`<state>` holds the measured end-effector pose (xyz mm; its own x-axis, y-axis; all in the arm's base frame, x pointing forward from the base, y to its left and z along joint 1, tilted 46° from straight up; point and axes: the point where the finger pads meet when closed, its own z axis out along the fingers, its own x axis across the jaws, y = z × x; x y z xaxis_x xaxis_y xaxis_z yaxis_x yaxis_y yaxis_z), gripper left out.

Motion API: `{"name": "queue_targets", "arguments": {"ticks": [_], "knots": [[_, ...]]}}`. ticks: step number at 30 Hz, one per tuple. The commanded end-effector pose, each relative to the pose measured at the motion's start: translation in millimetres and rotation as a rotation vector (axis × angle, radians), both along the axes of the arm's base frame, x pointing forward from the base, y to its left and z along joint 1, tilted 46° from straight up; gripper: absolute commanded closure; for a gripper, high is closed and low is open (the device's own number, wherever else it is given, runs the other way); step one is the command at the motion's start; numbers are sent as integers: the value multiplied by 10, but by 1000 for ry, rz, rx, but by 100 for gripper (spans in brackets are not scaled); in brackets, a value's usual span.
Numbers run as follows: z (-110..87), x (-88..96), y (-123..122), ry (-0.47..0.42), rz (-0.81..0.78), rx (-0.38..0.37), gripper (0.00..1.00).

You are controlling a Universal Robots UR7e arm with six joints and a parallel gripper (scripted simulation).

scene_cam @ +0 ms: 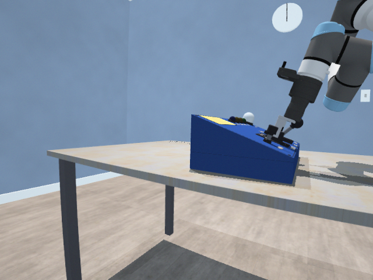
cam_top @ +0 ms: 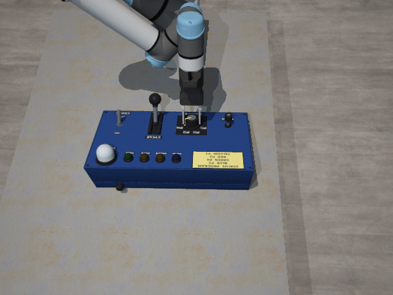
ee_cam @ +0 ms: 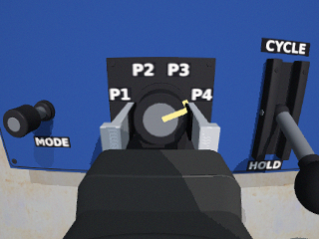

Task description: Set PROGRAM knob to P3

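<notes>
The blue console [cam_top: 221, 177] [scene_cam: 228, 150] [ee_cam: 67, 47] stands on the table. Its round grey PROGRAM knob [cam_top: 190, 118] [ee_cam: 161, 121] sits on a black plate marked P1 to P4. The knob's yellow pointer [ee_cam: 175, 115] aims at P4. My gripper [cam_top: 190, 121] [scene_cam: 275, 133] [ee_cam: 160, 114] is shut on the knob, one finger on each side of it.
The CYCLE lever [cam_top: 155, 101] [ee_cam: 295, 139] with a black ball stands just beside the knob. The small black MODE knob [cam_top: 228, 118] [ee_cam: 23, 119] is on the other side. A toggle switch [cam_top: 118, 117], a white dome button [cam_top: 105, 153], several small lamps and a yellow label [cam_top: 217, 159] are also on the panel.
</notes>
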<state>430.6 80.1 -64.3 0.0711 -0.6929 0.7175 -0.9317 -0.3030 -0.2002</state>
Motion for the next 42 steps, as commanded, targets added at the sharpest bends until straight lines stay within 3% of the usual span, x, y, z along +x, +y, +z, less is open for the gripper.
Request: {"name": "queue_targets", "arguments": {"ticks": [1,10,23,38,42], "knots": [[3,2,3,1,2,0,100],[3,3,4,25,27,-14,100],[3,4,4,147,151,-80,100],[2,3,4,397,406,-216,100],[2,4,5,426,436,-233,100]]}}
